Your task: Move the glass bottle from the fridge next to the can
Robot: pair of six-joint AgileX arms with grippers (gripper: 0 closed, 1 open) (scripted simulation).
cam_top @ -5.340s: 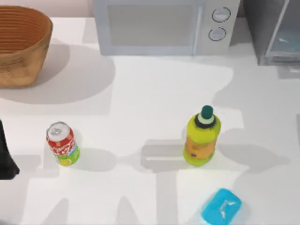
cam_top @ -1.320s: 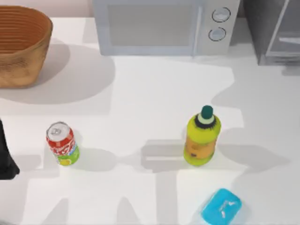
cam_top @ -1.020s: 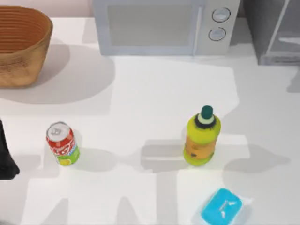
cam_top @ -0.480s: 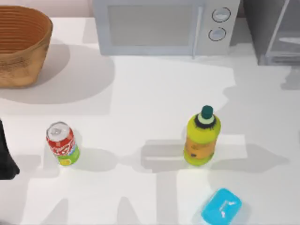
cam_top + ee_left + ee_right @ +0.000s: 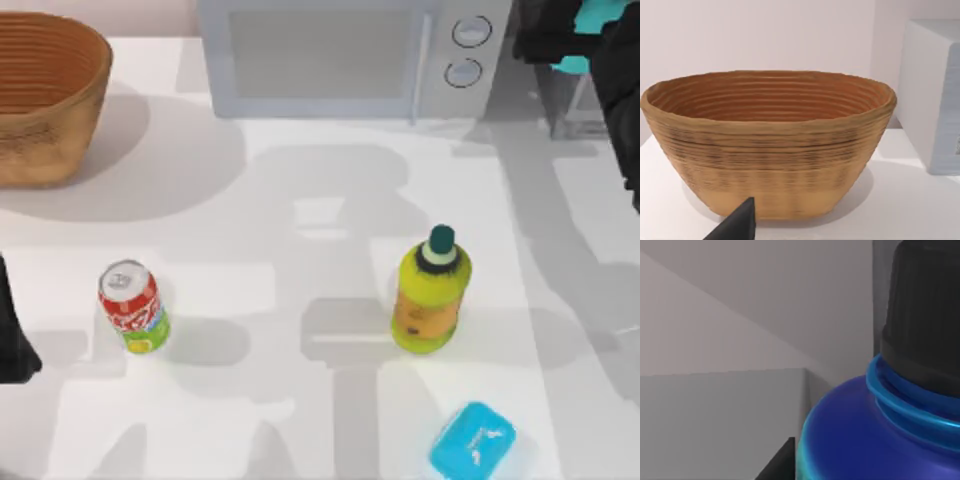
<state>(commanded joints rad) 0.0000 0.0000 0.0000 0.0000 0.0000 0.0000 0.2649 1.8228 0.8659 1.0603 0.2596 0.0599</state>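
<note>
Entering top right: right end effector [image 5: 560, 45] | grip on glass bottle [image 5: 880, 440] unclear | can [image 5: 132, 306] unmoved

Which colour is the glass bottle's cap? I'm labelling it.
Black, clearest in the right wrist view: the glass bottle's cap.

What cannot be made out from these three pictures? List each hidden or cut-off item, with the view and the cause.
- Glass bottle: the right wrist view's edges cut off its body; in the top view the right arm covers most of it.
- Right gripper: its fingers are lost in the dark arm, top view.
- Fridge: interior hidden by that arm.
- Left gripper: the left wrist view's edge crops all but one tip.
</note>
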